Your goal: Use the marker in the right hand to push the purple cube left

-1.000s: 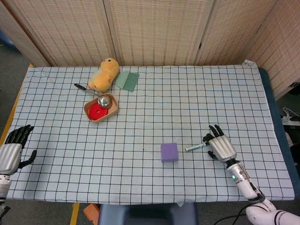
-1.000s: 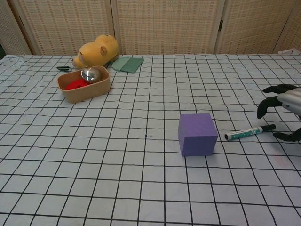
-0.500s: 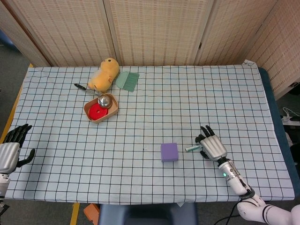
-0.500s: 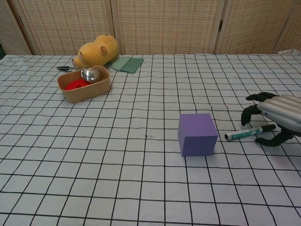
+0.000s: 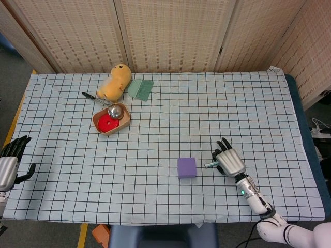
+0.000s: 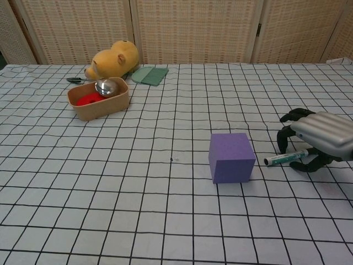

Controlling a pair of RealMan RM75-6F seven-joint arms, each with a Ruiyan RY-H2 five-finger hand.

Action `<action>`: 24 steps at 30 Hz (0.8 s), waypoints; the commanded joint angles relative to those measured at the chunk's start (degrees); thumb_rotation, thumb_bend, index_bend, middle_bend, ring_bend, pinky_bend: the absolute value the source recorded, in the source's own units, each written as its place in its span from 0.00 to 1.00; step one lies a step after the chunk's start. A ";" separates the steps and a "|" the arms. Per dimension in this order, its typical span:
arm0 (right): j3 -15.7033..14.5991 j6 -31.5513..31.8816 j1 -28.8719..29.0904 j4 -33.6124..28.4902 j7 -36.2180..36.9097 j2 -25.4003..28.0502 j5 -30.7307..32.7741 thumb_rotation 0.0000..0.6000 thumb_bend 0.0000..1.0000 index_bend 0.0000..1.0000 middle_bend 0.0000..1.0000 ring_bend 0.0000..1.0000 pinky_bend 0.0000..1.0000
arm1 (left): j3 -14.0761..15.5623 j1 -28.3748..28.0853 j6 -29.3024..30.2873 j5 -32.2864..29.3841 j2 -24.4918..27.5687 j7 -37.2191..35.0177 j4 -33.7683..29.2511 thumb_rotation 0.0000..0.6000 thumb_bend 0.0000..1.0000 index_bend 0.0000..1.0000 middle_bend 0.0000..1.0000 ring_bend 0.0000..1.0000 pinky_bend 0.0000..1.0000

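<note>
Now the right hand (image 6: 315, 141) has moved further left over the marker (image 6: 284, 159), its fingers curled around it, though a firm grip cannot be told. The purple cube (image 6: 231, 157), plain with sharp edges, sits just left of the marker tip, a little in front of the table's middle. The left hand (image 5: 9, 166) hangs open at the table's left edge.

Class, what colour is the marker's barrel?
The marker is white with green markings, best seen in the chest view.
</note>
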 commanded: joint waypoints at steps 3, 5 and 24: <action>-0.22 0.85 -0.05 0.48 -0.50 -0.53 -0.17 1.00 0.25 0.55 0.45 0.13 0.00 | 0.01 -0.01 -0.14 -0.08 0.04 -0.16 0.10 1.00 0.45 0.00 0.00 0.00 0.09; -0.31 0.92 -0.09 0.67 -1.01 -0.68 -0.01 1.00 0.25 0.57 0.47 0.14 0.00 | -0.04 -0.05 -0.28 -0.25 0.01 -0.06 0.16 1.00 0.45 0.00 0.00 0.00 0.09; -0.83 0.27 0.13 -0.34 -3.21 -0.75 1.31 1.00 0.27 0.62 0.50 0.21 0.04 | -0.28 0.01 -0.22 -0.67 0.00 0.04 0.10 1.00 0.45 0.00 0.00 0.00 0.09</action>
